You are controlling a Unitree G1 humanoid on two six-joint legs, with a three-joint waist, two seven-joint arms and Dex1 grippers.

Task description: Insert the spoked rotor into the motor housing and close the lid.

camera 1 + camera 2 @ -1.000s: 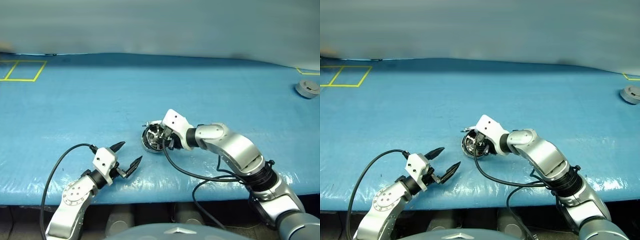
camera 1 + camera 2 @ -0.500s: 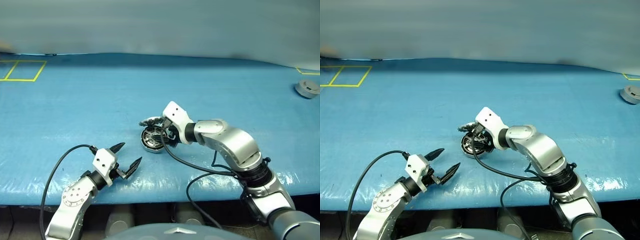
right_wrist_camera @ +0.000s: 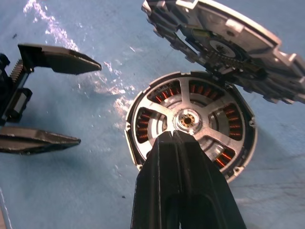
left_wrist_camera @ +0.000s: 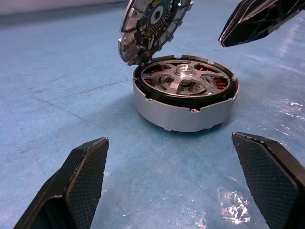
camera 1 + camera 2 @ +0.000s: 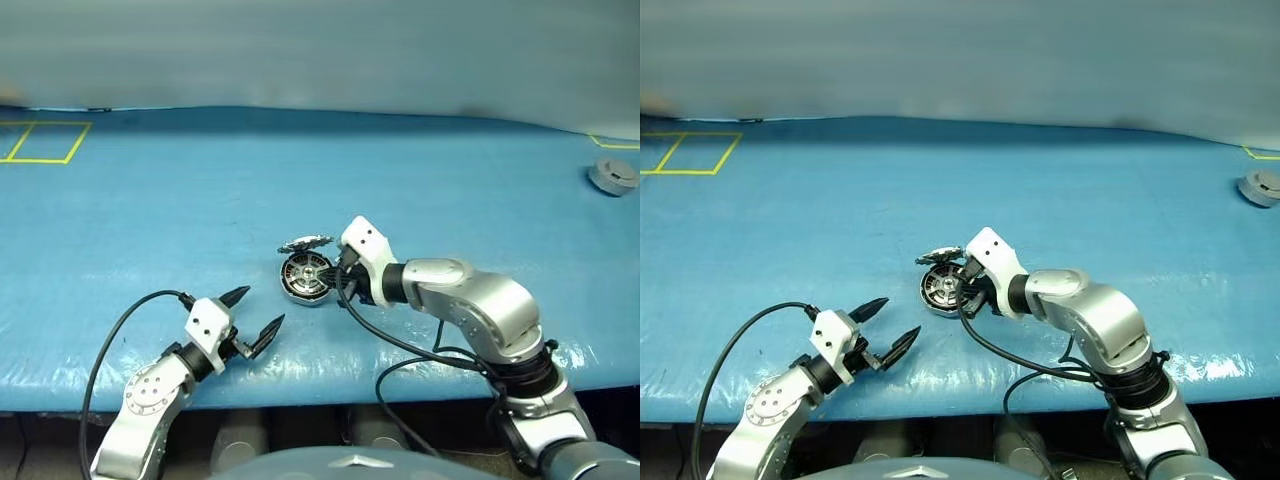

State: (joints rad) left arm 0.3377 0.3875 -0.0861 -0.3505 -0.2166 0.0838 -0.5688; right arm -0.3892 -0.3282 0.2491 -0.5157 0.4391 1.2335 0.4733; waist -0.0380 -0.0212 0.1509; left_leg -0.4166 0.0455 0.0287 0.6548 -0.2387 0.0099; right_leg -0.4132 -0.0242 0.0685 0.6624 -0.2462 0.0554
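Resting on blue tabletop (image 5: 150, 200), motor housing (image 4: 183, 102) is seen with spoked rotor (image 3: 190, 121) seated inside (copper windings visible between spokes). Lid (image 3: 226, 45) is raised on hinge, tilted above housing's far rim. Right gripper (image 3: 180, 143) is angled down over rotor hub from housing's right, jaws pressed together, nothing gripped. Left gripper (image 5: 252, 315) is held near tabletop's front edge, apart from housing, jaws spread wide, pointed toward it.

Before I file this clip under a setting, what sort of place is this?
Probably a robot test bench or lab. A table under blue sheeting carries yellow taped squares, and a motor housing with its spoked rotor seated and lid raised. A grey flanged part sits far off.
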